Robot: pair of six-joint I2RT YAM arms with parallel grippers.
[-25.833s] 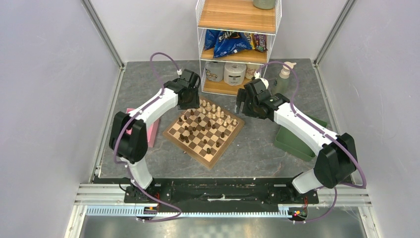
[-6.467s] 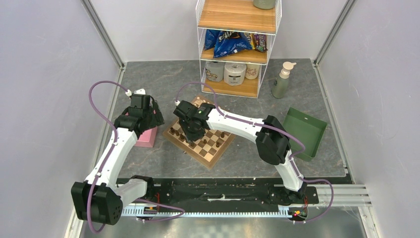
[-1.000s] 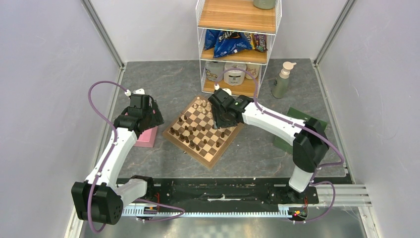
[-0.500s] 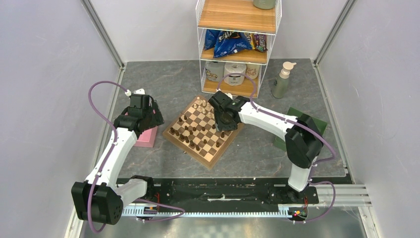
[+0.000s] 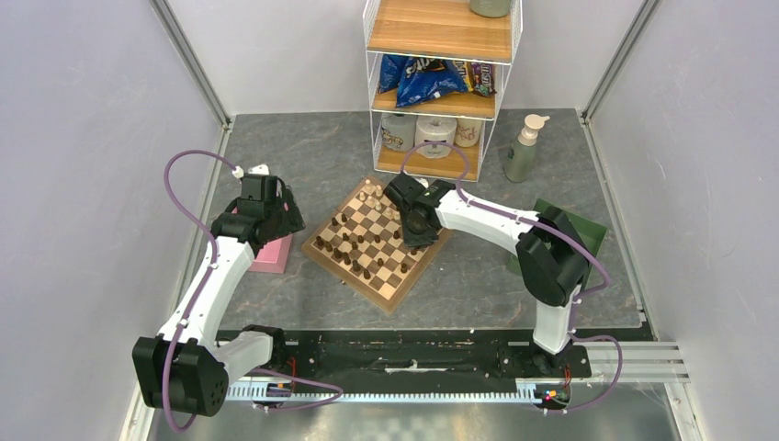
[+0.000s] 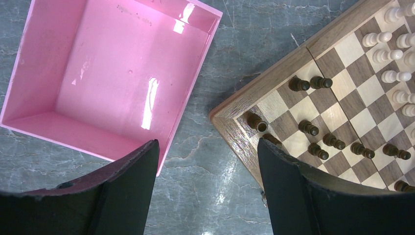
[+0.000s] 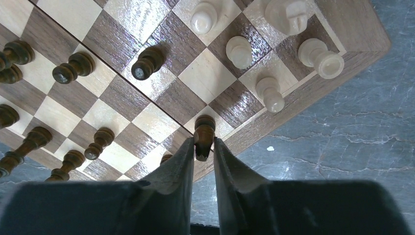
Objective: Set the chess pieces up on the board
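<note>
Right gripper (image 7: 203, 147) pinching a dark piece (image 7: 204, 131), one finger pressed on each side of it. Piece upright on a light square in the outer row, right by the wooden border of the board (image 7: 342, 29). Right arm bent at the elbow, forearm reaching left across the table (image 5: 478, 276), wrist pointing down over the board's right edge (image 5: 432, 246). Cream pieces (image 7: 271, 95) stand just beside the grip toward the far corner; other dark pieces (image 7: 73, 66) are scattered over the middle and near-left squares. Left gripper (image 6: 206, 147) spread wide, nothing between the fingers, hovering over bare table between the pink box (image 6: 122, 73) and the board's left corner. Left arm stretched forward from a low elbow, wrist tipped down.
</note>
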